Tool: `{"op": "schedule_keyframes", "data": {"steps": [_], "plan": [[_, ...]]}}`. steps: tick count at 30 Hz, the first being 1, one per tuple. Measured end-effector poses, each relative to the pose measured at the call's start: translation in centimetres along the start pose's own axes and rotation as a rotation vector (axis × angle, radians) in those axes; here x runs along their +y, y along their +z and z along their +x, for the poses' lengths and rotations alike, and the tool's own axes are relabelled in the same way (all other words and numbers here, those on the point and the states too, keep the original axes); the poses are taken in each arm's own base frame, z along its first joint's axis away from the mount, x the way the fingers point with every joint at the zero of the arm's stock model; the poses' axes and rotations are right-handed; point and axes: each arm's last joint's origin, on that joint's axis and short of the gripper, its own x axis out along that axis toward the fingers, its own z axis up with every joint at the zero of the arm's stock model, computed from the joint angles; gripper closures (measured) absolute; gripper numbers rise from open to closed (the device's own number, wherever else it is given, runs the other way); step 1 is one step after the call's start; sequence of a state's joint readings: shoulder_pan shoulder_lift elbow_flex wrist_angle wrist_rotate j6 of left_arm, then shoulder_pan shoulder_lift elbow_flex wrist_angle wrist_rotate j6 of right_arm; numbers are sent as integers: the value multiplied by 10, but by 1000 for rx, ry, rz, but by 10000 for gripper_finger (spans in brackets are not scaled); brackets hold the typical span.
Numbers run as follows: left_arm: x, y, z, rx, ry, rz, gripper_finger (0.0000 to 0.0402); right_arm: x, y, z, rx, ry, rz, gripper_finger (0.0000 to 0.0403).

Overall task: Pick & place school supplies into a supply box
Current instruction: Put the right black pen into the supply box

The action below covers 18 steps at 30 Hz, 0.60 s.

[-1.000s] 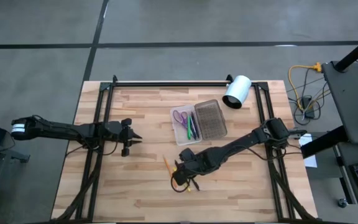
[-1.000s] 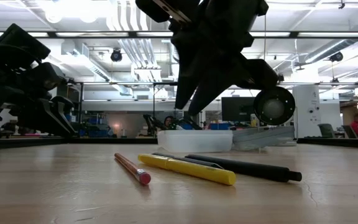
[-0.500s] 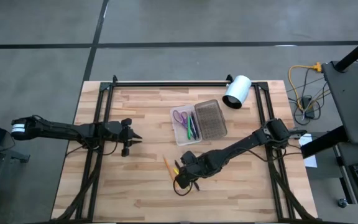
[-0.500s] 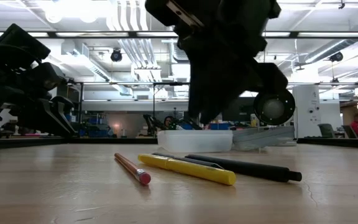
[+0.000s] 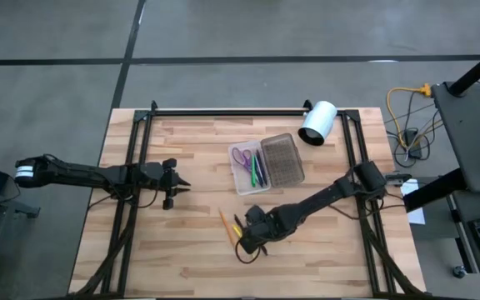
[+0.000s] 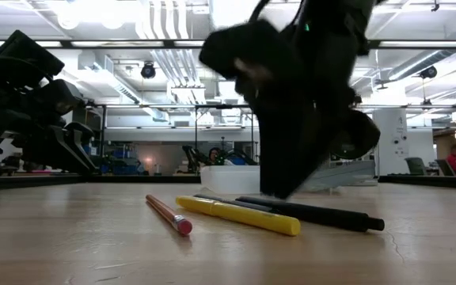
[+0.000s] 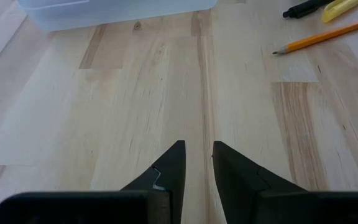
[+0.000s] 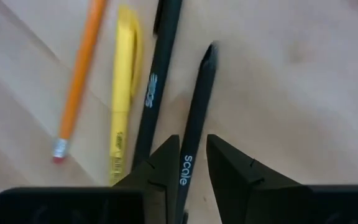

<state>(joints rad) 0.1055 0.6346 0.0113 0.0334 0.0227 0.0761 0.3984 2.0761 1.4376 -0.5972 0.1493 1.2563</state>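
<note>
The right gripper (image 8: 191, 163) is down at the wooden table (image 5: 190, 150), its two dark fingers (image 8: 159, 163) a narrow gap apart and straddling a thin dark pen with white lettering (image 8: 194, 118); whether they touch it I cannot tell. A second dark pen (image 8: 157, 87), a yellow capped pen (image 8: 124, 112) and an orange pencil with a pink eraser (image 8: 79, 78) lie side by side just beside it on the bare wood.

In the high view these lie around 6 o'clock from the small clear plastic supply box (image 5: 267, 163), near it but apart. The box's whitish tray holds purple-handled scissors (image 5: 242, 156) and a green pen and dark pens (image 5: 257, 169).

The left gripper (image 5: 175, 184) waits at 9 o'clock, fingers slightly apart, holding nothing.
</note>
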Motion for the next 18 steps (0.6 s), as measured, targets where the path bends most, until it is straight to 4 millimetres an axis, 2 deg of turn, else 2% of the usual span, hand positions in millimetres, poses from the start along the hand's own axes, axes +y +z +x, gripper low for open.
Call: {"op": "schedule_keyframes", "data": {"steps": [5, 8, 18], "plan": [[0, 0, 0, 0, -1, 0, 335, 3, -8, 23, 21, 0, -108, 328], [0, 0, 0, 3, 0, 0, 335, 3, -7, 28, 41, -2, -118, 328], [0, 0, 0, 1, 0, 0, 335, -3, 2, 25, 71, -26, -54, 337]]}}
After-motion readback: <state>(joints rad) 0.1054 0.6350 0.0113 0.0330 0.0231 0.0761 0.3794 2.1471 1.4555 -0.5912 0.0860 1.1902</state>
